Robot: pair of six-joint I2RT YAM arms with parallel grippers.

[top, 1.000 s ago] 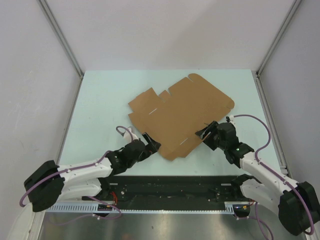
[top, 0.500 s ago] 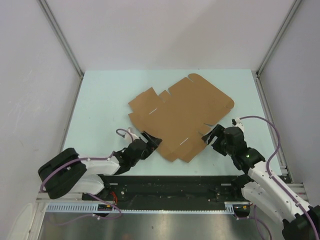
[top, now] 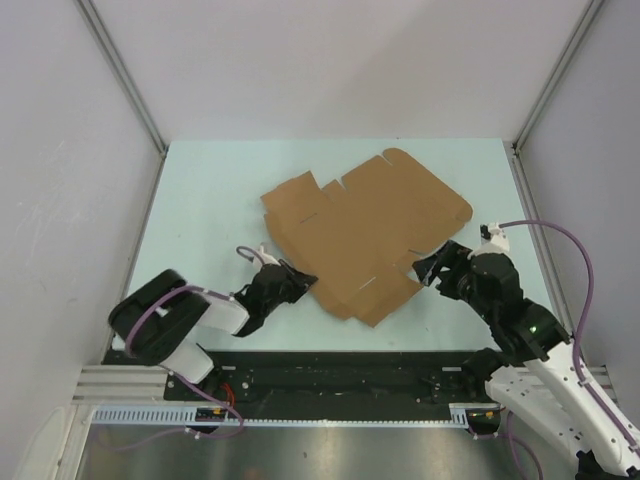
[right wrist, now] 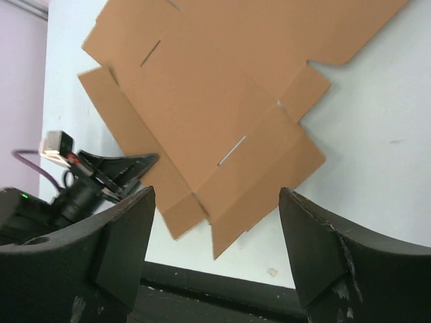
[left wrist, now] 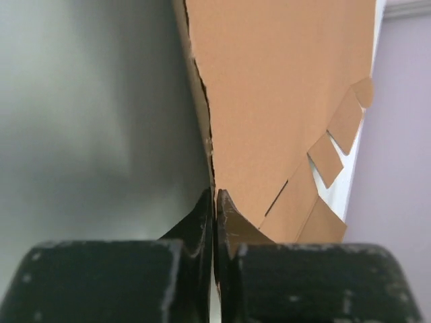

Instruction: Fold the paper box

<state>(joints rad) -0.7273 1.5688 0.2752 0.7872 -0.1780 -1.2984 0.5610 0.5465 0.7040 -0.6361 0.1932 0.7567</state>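
- Left end effector has gone from wide open to closed, pinching the paper box at its near-left edge.
- Right end effector stands wider open, empty, raised well above the table near the flat sheet's right side.

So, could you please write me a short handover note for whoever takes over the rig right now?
Grippers: the left gripper is shut, seemingly pinching the near-left edge of the paper box. The right gripper is open, holds nothing, and hovers well above the table by the sheet's near-right edge.
Box: a flat, unfolded die-cut sheet on the table.
Done: no fold made yet.
Left: raise the walls and flaps, then close the box.
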